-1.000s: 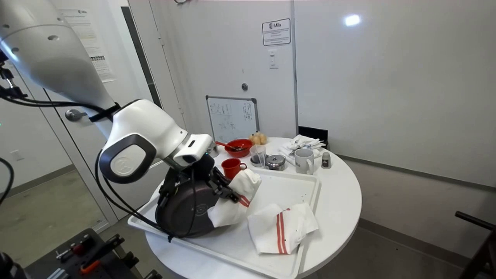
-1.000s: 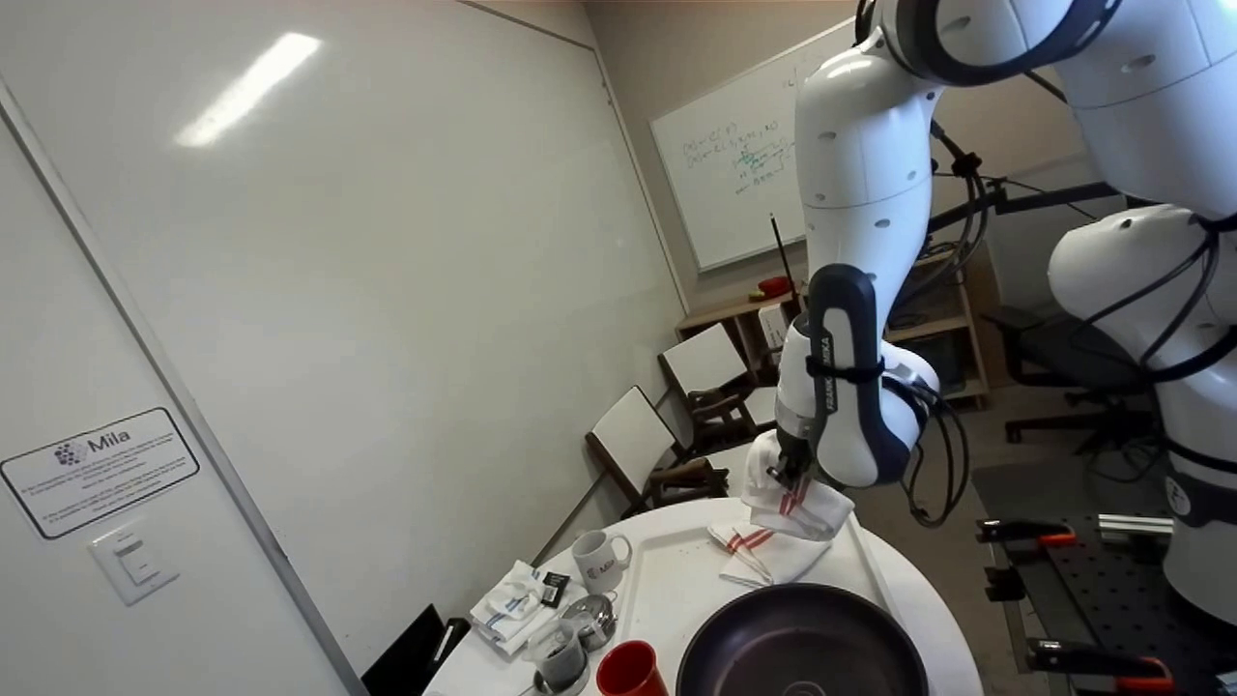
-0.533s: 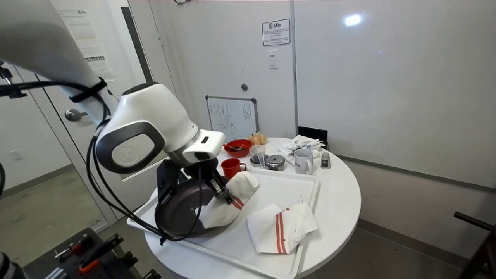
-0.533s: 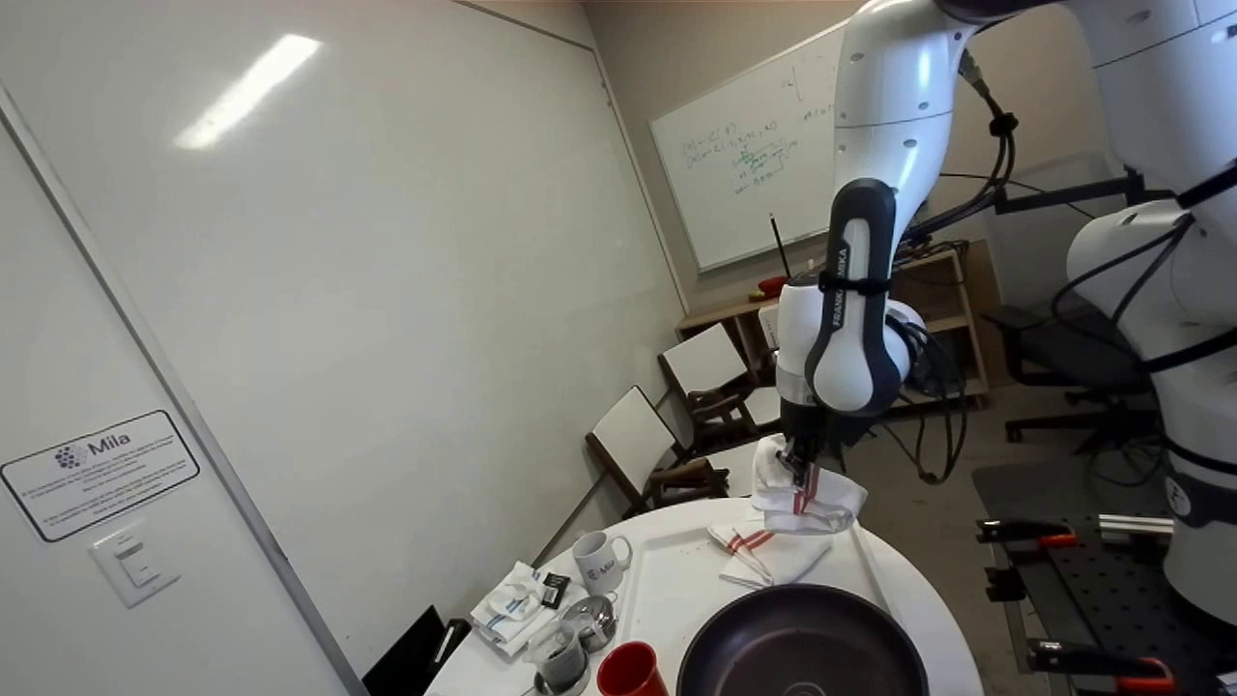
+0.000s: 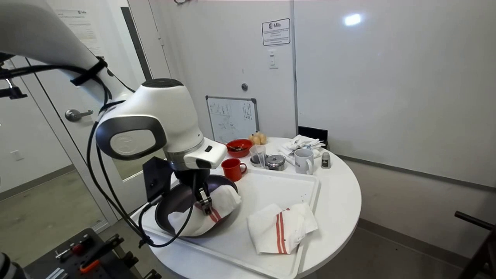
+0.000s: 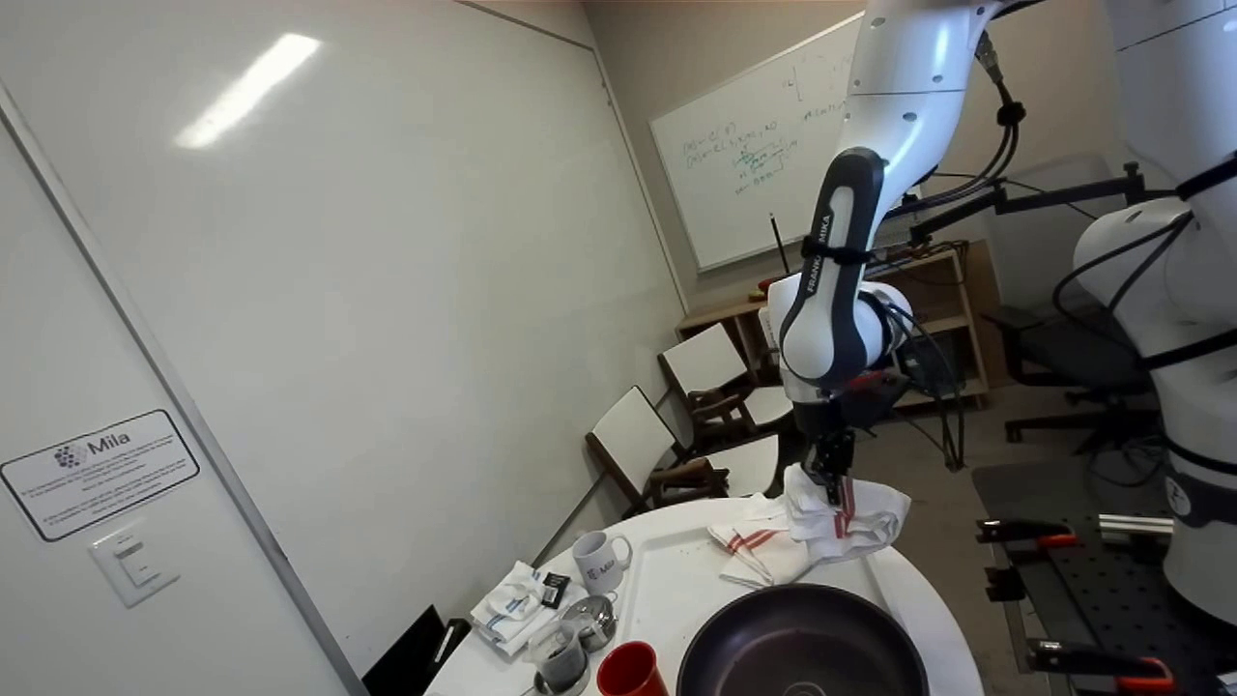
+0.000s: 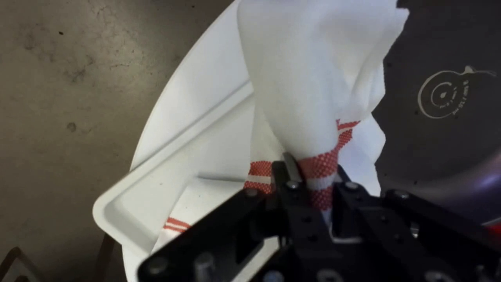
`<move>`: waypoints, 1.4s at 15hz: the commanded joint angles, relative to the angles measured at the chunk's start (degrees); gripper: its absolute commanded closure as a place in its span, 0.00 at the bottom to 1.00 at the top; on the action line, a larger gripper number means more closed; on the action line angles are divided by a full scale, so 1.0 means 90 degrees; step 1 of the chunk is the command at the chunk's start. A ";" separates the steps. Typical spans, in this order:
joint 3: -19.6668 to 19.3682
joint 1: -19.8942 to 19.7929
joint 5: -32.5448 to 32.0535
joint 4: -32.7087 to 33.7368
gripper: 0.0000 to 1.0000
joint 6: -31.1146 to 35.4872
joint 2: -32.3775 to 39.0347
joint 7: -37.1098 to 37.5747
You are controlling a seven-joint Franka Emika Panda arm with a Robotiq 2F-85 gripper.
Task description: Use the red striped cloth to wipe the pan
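Observation:
The red striped cloth (image 5: 226,199) is a bunched white rag with red stripes, also seen in an exterior view (image 6: 875,522) and the wrist view (image 7: 297,78). My gripper (image 5: 207,211) is shut on its striped part; the fingers pinch it in the wrist view (image 7: 313,166). The pan (image 5: 172,203) is large, round and black, lying on the tray. The cloth covers part of it in that view. In an exterior view the pan (image 6: 802,648) stands nearer the camera, with a small gap below the cloth. In the wrist view the pan (image 7: 430,137) is right of the cloth.
A larger flat-folded striped cloth (image 5: 283,228) lies on the white tray (image 5: 316,190) beside the pan. A red mug (image 5: 232,169) stands by the tray's back edge. Behind are a red bowl (image 5: 244,145), a metal pot (image 5: 275,162), a white mug (image 5: 304,161) and a shaker (image 5: 326,160).
My gripper has moved with the cloth, leftward and down over the pan in an exterior view, rightward and slightly down in an exterior view. The wrist has turned to point more downward. The pan has not moved.

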 commanded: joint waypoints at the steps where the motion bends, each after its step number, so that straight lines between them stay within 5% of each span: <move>1: 0.0028 0.0008 0.0577 0.0465 0.96 -0.0583 0.0488 -0.0497; 7: 0.0168 -0.0135 0.1077 0.1112 0.96 -0.1145 0.1184 -0.0828; 8: 0.1223 -0.1254 0.0759 0.1199 0.96 -0.1202 0.1155 -0.0587; 12: 0.2321 -0.2403 0.0804 0.1757 0.96 -0.1389 0.1607 -0.0581; 21: 0.3079 -0.3400 0.0522 0.2475 0.96 -0.1354 0.2338 -0.0249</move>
